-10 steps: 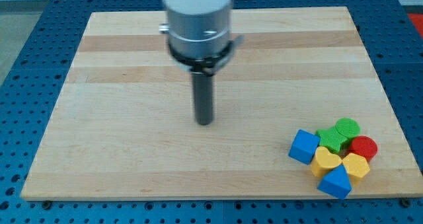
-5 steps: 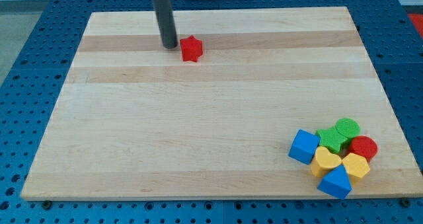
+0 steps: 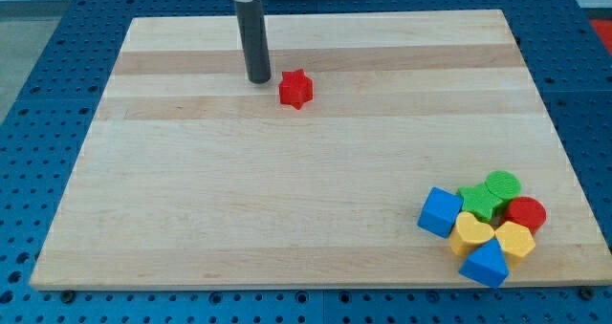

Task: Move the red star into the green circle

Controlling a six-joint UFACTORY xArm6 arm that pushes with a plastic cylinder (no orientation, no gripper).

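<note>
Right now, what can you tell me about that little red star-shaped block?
The red star-shaped block is small, solid-coloured and matte, plastic-looking, lying flat on the pale wooden board near the view's top, left of centre. It stands alone, far from the cluster at the lower right. My tip sits just to its left; a narrow gap seems to separate them.

Smooth pale wood board (image 3: 316, 209); matt dark rod (image 3: 256, 42).

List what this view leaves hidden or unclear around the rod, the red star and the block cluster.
- Arm above the rod: cut off by the view's top edge.
- Contact between my tip and the red star: a small gap seems to show, too fine to be sure.
- Green star: partly covered by the yellow heart.
- Green circle, red cylinder: lower parts hidden behind neighbouring blocks.
</note>
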